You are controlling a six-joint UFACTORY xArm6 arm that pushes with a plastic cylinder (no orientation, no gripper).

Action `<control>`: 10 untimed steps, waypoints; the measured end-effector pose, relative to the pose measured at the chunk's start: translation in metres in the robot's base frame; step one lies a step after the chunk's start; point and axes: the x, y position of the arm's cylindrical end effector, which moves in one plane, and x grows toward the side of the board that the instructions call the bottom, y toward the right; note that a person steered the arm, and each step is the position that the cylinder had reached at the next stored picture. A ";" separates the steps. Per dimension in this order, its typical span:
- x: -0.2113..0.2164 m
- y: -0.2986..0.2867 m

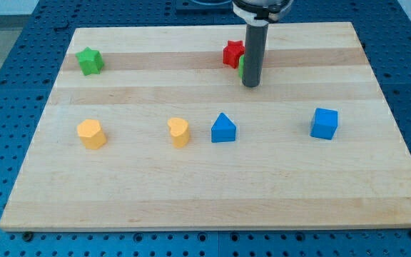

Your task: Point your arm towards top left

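My tip (251, 85) rests on the wooden board (212, 185) right of centre near the view's top. The rod stands in front of a green block (242, 68), which is mostly hidden behind it, and a red star block (232, 53) sits just to the upper left of the tip. A green star block (89, 61) lies far off at the view's top left. A yellow hexagon block (91, 133), a yellow heart block (180, 131), a blue house-shaped block (223, 128) and a blue cube (324, 123) lie in a row across the middle, below the tip.
The board lies on a blue perforated table (6, 86) that shows on all sides. The arm's mount (261, 8) hangs above the board's top edge.
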 end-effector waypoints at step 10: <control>-0.110 -0.112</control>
